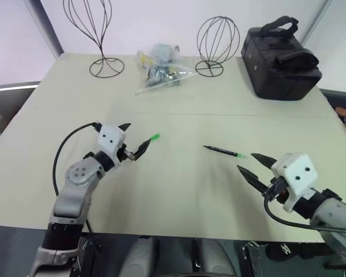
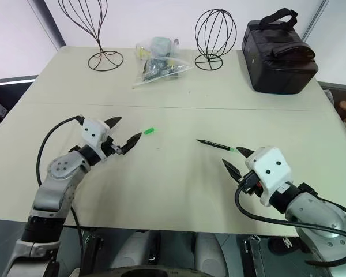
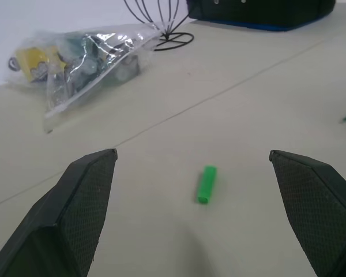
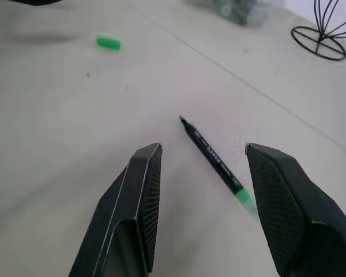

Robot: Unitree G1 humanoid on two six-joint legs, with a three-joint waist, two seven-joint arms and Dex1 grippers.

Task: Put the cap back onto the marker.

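The small green cap (image 1: pixel 154 137) lies on the beige table, just ahead of my left gripper (image 1: pixel 135 137). That gripper is wide open and holds nothing; in the left wrist view the cap (image 3: pixel 207 184) rests on the table beyond its spread fingertips. The marker (image 1: pixel 225 152) lies flat near the table's middle right, its dark tip toward the cap and its green tail toward my right gripper (image 1: pixel 249 163). The right gripper is open and empty, its fingers just short of the tail end. In the right wrist view the marker (image 4: pixel 213 157) runs between and ahead of the fingers.
At the back of the table stand two black wire stands (image 1: pixel 99 34) (image 1: pixel 216 43), with a clear plastic bag of small items (image 1: pixel 160 68) between them. A black carry bag (image 1: pixel 279 57) sits at the back right. The table's front edge (image 1: pixel 173 234) runs close under both arms.
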